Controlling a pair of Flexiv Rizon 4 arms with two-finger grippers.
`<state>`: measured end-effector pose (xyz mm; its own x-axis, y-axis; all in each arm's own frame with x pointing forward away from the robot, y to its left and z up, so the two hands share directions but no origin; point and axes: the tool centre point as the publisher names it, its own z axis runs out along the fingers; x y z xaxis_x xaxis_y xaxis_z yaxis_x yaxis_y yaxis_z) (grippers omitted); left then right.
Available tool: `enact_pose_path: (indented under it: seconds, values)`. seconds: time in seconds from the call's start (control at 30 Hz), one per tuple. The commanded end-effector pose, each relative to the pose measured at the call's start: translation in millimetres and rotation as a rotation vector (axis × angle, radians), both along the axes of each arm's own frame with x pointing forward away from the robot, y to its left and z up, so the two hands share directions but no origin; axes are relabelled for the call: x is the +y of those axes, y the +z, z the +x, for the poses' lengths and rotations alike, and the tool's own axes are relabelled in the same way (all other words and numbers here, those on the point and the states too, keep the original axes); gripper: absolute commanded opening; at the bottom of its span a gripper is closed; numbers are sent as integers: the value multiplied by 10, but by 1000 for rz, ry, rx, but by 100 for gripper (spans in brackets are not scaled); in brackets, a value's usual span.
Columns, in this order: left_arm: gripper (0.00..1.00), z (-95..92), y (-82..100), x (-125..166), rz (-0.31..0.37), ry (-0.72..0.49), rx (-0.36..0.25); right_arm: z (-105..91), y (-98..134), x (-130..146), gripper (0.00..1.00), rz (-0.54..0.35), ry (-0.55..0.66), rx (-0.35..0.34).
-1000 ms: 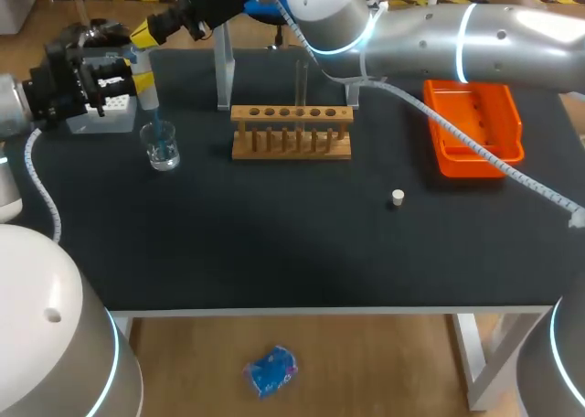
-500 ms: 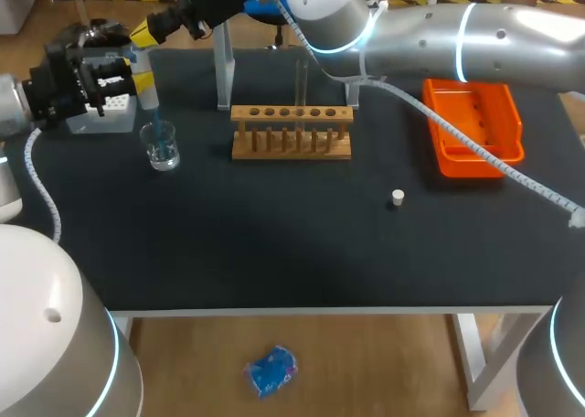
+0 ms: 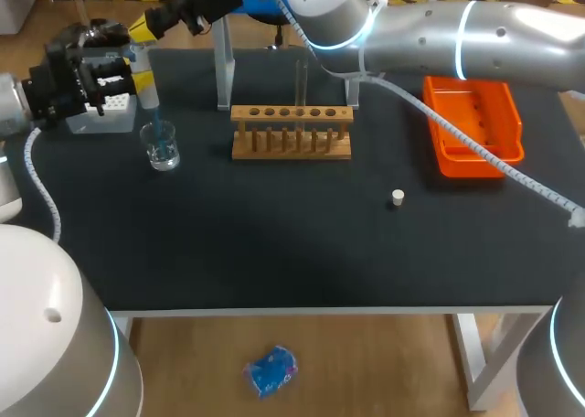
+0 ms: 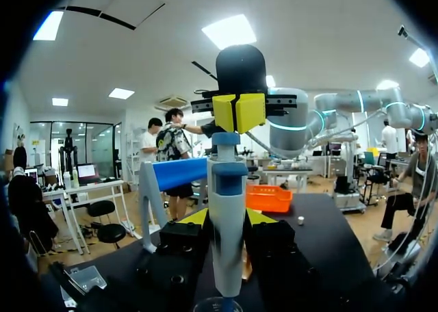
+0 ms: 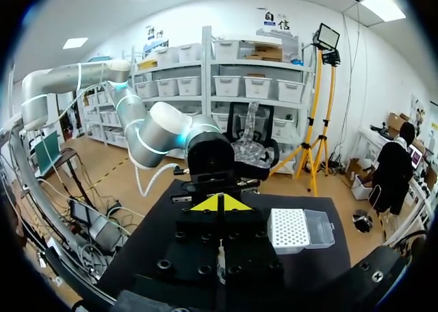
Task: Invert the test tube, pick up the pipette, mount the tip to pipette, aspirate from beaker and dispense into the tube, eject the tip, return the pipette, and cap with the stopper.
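My left gripper (image 3: 139,75) is shut on the white and blue pipette (image 3: 146,92) and holds it upright, with the pipette's tip down in the glass beaker (image 3: 163,147). In the left wrist view the pipette (image 4: 227,209) stands between my yellow fingertips (image 4: 194,217), and the beaker's rim (image 4: 217,304) lies just below. My right gripper (image 3: 143,27) is shut and empty. It hangs directly over the pipette's plunger (image 4: 226,138), where its tips (image 4: 239,112) show pressed together. A test tube (image 3: 301,83) stands upright in the wooden rack (image 3: 291,132). The white stopper (image 3: 398,197) lies on the mat.
A white tip box (image 3: 108,101) sits behind the beaker and also shows beside my right gripper (image 5: 219,202) as a tip box (image 5: 295,228). The pipette stand (image 3: 224,65) rises behind the rack. An orange tray (image 3: 475,124) lies at the right.
My right gripper has shifted slightly up above the pipette's top. The left arm, pipette and beaker have not moved.
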<state>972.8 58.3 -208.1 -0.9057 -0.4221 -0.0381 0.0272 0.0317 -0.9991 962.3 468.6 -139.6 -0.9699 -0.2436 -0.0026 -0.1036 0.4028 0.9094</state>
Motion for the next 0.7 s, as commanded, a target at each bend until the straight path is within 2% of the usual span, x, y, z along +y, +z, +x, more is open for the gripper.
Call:
enact_pose_path:
  seconds: [0.03,0.7]
  values:
    - [0,-7,33,2,0,0,0,16,0,5,0,-2,2,-4]
    - [0,-7,33,2,0,0,0,51,196,5,0,17,2,-44]
